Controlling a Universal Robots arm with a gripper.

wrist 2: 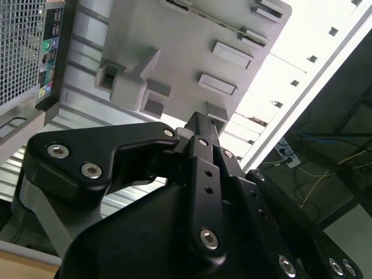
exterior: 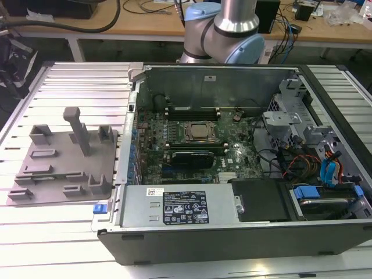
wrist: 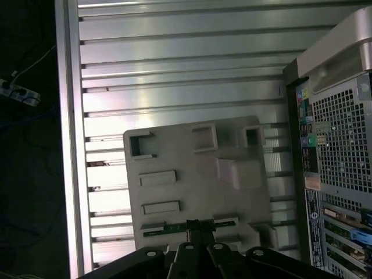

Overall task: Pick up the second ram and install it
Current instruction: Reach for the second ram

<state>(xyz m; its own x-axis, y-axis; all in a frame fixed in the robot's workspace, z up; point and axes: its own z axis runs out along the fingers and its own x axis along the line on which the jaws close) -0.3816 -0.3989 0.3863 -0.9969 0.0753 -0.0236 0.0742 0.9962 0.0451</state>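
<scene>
Lying in a slot of the grey plate (wrist: 192, 174), at the exterior view's left of the open computer case (exterior: 232, 241), the second ram (wrist: 165, 228) runs crosswise to the gripper (wrist: 195, 225), which hangs seemingly above its middle, fingers drawn together on nothing.

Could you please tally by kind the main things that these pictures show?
Grey plate: 1
Memory stick on the plate: 1
Computer case: 1
CPU socket: 1
Gripper: 1
Total: 5
</scene>
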